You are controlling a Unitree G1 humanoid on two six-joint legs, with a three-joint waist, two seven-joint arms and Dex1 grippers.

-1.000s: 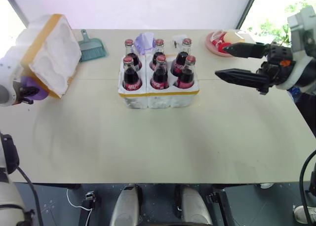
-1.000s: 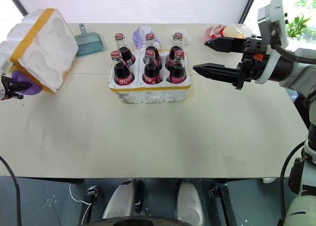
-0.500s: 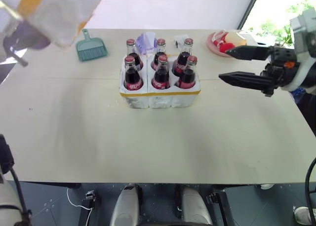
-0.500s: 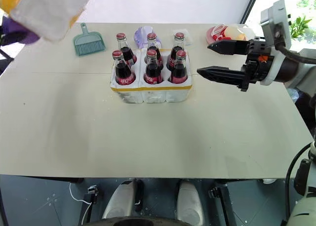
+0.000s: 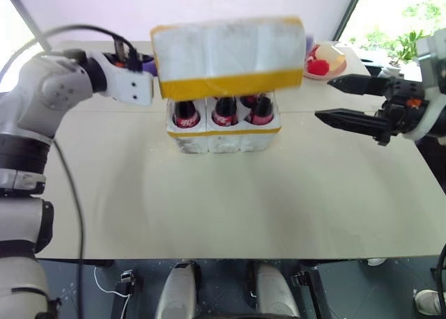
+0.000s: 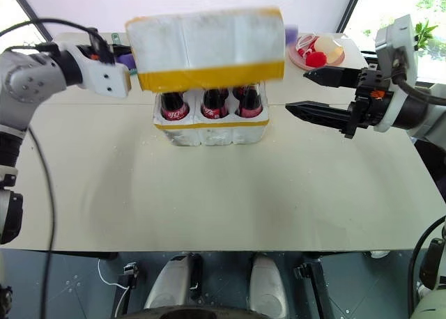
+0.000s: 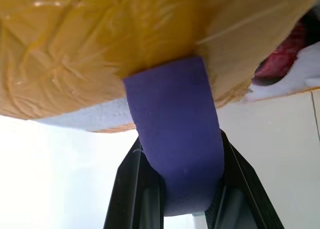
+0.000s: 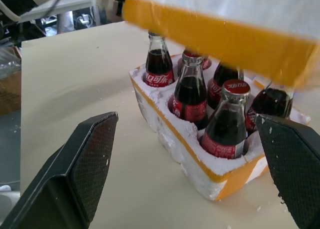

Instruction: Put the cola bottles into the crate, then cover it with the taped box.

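Plate (image 5: 327, 60) of red food sits behind taped box (image 5: 228, 58), beyond crate (image 5: 224, 134).

Bare table (image 5: 209, 200) in front of the crate (image 5: 223, 134); taped box (image 5: 228, 58) low over the cola bottles (image 5: 224, 112)

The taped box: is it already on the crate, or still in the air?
In the air. The taped box hangs over the bottles; their caps show below its rim.
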